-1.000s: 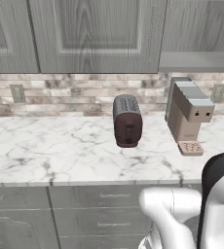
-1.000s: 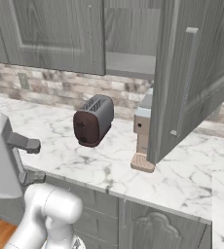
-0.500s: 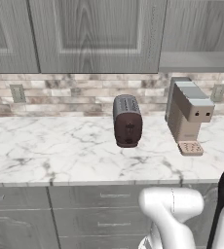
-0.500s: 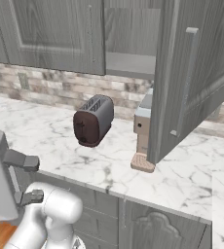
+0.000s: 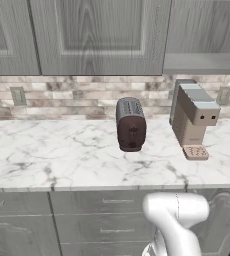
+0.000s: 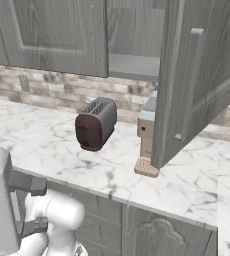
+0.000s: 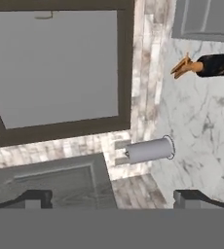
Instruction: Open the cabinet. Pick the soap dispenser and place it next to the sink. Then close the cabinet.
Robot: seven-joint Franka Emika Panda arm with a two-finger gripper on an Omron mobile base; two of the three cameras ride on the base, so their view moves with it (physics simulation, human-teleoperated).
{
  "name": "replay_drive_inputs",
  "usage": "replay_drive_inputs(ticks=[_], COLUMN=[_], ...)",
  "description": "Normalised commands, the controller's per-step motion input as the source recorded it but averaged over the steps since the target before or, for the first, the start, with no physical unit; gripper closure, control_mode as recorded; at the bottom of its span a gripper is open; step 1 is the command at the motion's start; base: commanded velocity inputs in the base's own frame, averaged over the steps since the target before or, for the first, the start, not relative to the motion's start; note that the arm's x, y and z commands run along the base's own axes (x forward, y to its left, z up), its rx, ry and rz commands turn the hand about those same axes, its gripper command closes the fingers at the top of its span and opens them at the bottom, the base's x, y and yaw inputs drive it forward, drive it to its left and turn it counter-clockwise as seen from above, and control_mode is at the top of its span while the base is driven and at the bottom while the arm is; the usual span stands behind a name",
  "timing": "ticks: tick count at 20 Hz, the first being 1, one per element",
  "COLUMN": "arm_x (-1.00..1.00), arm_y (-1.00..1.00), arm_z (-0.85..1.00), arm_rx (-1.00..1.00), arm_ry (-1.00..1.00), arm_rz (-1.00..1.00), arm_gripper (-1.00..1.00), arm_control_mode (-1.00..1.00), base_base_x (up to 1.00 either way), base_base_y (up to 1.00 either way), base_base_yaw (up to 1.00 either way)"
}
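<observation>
Cabinet (image 6: 62,35) door (image 6: 207,75) was swung wide out over the table (image 6: 47,140), hanging right in front of the coffee machine (image 5: 193,117), with the toaster (image 6: 95,124) beside it. Your hand (image 7: 115,198) was spread wide with nothing between the fingertips, pointed off toward the far stretch of table. The dark bottle with the orange pump there (image 7: 206,65) looked like the soap dispenser to me, already sitting on the marble, though I couldn't see a sink near it. If you needed to move it, I'd have pinched the round body, not the pump. It's probably light, rigid and a bit slick. So closing up seemed like what was left. That door should've been stiff and swung easily on its hinge. You could've grabbed the slim vertical handle (image 6: 189,85) or just pushed flat on the panel.
</observation>
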Motion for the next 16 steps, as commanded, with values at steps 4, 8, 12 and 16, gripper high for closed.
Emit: replay_drive_inputs(ticks=[4,8,12,16], arm_x=[-0.03,0.0,0.0,0.0], arm_y=[-0.01,-0.05,-0.04,-0.05], arm_z=[-0.07,-0.09,-0.06,-0.02], arm_rx=[0.0,0.0,0.0,0.0], arm_ry=[0.23,0.23,0.2,0.16], arm_rz=[0.12,0.13,0.12,0.12], arm_gripper=[-1.0,-1.0,-1.0,-1.0], arm_control_mode=[-1.0,-1.0,-1.0,-1.0], base_base_x=[0.0,0.0,0.0,0.0], base_base_y=[0.0,0.0,0.0,0.0], base_base_yaw=[0.0,0.0,0.0,0.0])
